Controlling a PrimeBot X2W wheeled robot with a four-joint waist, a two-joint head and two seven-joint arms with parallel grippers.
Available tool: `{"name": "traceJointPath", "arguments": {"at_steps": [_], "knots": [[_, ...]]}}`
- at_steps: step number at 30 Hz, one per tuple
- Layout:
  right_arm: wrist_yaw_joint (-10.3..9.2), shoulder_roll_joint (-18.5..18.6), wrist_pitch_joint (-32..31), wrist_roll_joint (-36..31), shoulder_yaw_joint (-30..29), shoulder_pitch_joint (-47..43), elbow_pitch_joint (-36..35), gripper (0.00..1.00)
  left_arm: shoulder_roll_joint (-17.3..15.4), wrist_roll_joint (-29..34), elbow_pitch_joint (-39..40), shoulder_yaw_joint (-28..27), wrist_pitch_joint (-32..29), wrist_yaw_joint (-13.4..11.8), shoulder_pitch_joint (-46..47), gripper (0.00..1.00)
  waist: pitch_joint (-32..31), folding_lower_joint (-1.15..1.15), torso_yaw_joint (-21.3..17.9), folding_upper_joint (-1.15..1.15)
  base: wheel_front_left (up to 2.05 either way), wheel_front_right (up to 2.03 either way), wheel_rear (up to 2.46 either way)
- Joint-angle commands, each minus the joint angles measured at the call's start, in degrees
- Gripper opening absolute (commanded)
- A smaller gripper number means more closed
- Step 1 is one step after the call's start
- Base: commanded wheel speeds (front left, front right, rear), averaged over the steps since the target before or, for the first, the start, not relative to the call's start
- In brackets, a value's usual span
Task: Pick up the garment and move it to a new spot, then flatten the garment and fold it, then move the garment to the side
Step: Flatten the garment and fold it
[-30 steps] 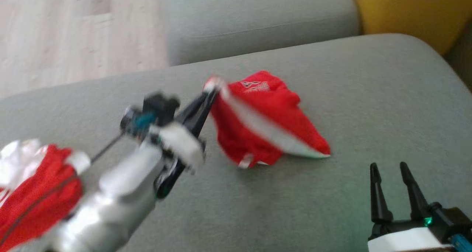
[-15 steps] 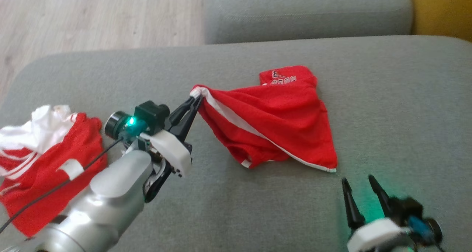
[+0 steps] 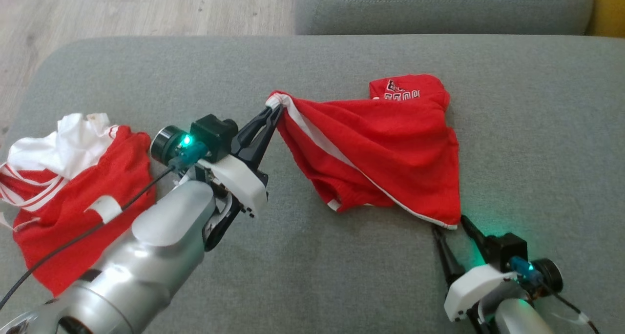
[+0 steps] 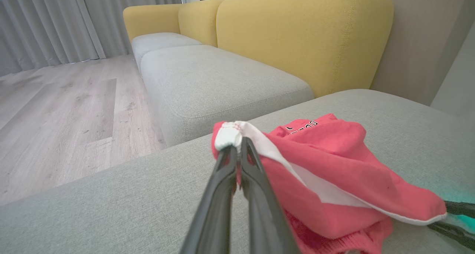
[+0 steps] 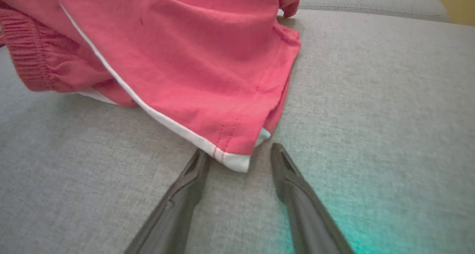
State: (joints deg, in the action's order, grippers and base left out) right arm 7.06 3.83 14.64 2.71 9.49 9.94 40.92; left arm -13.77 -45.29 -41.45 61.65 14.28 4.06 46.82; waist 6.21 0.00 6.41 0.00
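You had a broad grey fabric sofa cushion [image 3: 342, 285] under everything, with pale wood-plank floor [image 3: 146, 7] beyond its far edge. Your silver left arm [image 3: 161, 236] slanted up from the lower left of the head view. Its left hand [image 3: 275, 112] was pinched fully shut on the white-banded end of the red fabric shorts with a white stripe [image 3: 390, 143], holding that end up off the cushion. The shorts lay mid-cushion, stretched between your two hands, with the printed leg farthest from you. A crumpled red-and-white mesh garment [image 3: 73, 187] sat well apart at the cushion's left edge. Your right hand [image 3: 449, 225] came in low from the lower right, fingers spread wide. The white-hemmed corner of the shorts lay between them, and neither finger had closed on it. The left wrist view gave you yellow upholstered backrests [image 4: 304, 35] and grey curtains [image 4: 44, 23]. The right wrist view gave you the hem stitching and the ribbed waistband [image 5: 29, 64].
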Motion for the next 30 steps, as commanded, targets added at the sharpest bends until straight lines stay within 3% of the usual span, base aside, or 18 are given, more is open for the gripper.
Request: {"name": "traceJointPath", "arguments": {"at_steps": [1, 2, 3, 4, 10, 17, 21, 26, 30], "knots": [[0.43, 0.4, 0.4, 0.4, 1.8, 1.8, -0.8, 0.60, -1.0, 0.6, 0.7, -2.6, 0.7, 0.0, 3.7, 0.00, 0.2, 0.00, 0.1, 0.00, 0.00, 0.00, 0.00], [0.43, 0.5, 0.4, 0.4, 2.1, 1.9, -1.0, 0.42, -0.9, 0.7, 0.6, -2.7, 0.7, 0.0, 3.7, 0.00, 0.3, 0.00, 0.1, 0.00, 0.00, 0.00, 0.00], [0.43, 0.6, 0.4, 0.4, 2.2, 2.0, -1.2, 0.11, -0.9, 0.8, 0.6, -2.9, 0.7, 0.0, 3.7, 0.00, 0.4, 0.00, 0.0, 0.00, 0.00, 0.00, 0.00], [0.43, 0.6, 0.4, 0.3, 2.3, 2.0, -1.4, 0.00, -0.9, 1.0, 0.6, -3.1, 0.7, 0.0, 3.7, 0.00, 0.4, 0.00, 0.0, 0.00, 0.00, 0.00, 0.00], [0.43, 1.3, 0.4, 0.0, 2.6, 1.3, -3.7, 0.00, -1.6, 2.1, 0.4, -4.3, 0.7, 0.2, 2.5, 0.00, -1.0, 0.00, -0.9, 0.00, 0.00, 0.00, 0.00], [0.43, 4.2, 0.4, 1.4, -1.0, -1.0, -14.2, 0.00, -4.4, 5.7, 2.9, -5.3, 0.7, 0.6, 1.1, 0.00, -4.9, 0.00, -3.4, 0.00, 0.00, 0.00, 0.00], [0.43, 6.8, 0.4, 2.6, -6.6, -0.8, -22.5, 0.00, -7.5, 8.3, 6.5, -5.7, 0.7, 1.0, 0.8, 0.00, -7.1, 0.00, -5.9, 0.00, 0.00, 0.00, 0.00], [0.43, 11.2, -1.2, 2.8, -10.4, 6.2, -30.7, 0.00, -11.7, 10.4, 14.0, -7.2, 0.7, 1.6, 3.0, 0.00, -7.7, 0.00, -9.0, 0.00, 0.00, 0.00, 0.00], [0.43, 14.5, -5.0, 4.4, -10.5, 16.1, -33.3, 0.00, -13.1, 11.3, 18.6, -8.0, 0.1, 2.0, 7.6, 0.00, -5.8, 0.00, -10.8, 0.00, 0.00, 0.00, 0.00]]}}
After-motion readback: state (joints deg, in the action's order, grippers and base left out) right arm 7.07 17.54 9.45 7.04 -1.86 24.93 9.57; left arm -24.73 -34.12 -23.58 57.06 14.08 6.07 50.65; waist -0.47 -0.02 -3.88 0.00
